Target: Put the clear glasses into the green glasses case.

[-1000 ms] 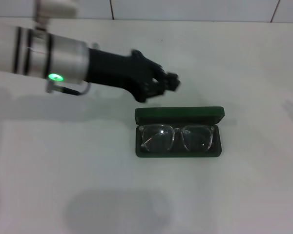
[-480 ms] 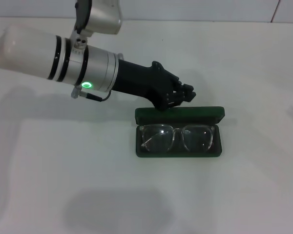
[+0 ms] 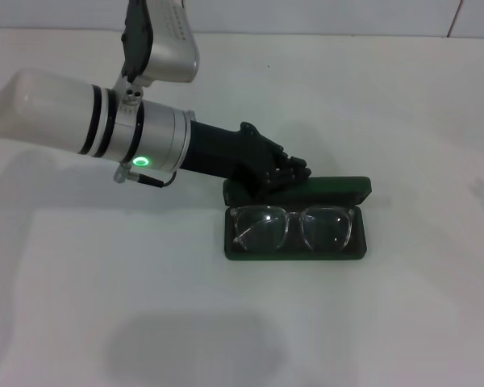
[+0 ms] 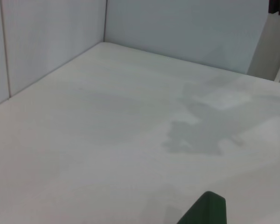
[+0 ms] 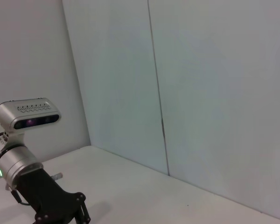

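The green glasses case [image 3: 294,256] lies open at the middle of the white table, its lid [image 3: 339,187] standing up along the far side. The clear glasses [image 3: 293,228] rest inside the case, lenses facing up. My left gripper [image 3: 297,172] is shut and low against the far side of the lid, over its left half, holding nothing. One corner of the green lid [image 4: 206,209] shows in the left wrist view. The right wrist view shows the left gripper [image 5: 79,213] from afar. My right gripper is out of view.
The white table [image 3: 105,290] runs out to every side of the case. A light wall [image 5: 200,93] with a vertical seam stands behind the table. My left arm [image 3: 105,129] reaches in from the left above the table.
My left arm has swung right and come down toward the case. Its gripper went from above and left of the lid to resting against the lid. The glasses and case have not moved.
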You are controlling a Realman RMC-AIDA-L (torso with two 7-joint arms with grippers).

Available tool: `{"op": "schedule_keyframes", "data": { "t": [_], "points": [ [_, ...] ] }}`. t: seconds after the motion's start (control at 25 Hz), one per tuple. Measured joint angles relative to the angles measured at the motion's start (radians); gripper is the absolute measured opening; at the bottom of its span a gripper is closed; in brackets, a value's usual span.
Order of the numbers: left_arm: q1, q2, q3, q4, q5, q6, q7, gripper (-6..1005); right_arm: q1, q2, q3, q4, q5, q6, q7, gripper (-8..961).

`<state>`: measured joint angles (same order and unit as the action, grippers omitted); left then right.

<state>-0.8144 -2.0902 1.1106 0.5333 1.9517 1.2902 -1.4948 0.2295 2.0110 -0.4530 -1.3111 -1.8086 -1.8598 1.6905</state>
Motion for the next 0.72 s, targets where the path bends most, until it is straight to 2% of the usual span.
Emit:
{"op": "schedule_keyframes", "data": {
  "t": [0.32,0.72],
  "points": [
    [0.002,-0.001,0.003,-0.026,-0.003,0.004,0.006,127,0.006,0.000,0.001,0.014,0.001,0.006,-0.015,119],
    [0.014,-0.005,0.055,-0.072,-0.007,0.011,0.008,130,0.017,0.000,0.000,0.042,0.000,0.010,-0.028,129]
  ]
}}
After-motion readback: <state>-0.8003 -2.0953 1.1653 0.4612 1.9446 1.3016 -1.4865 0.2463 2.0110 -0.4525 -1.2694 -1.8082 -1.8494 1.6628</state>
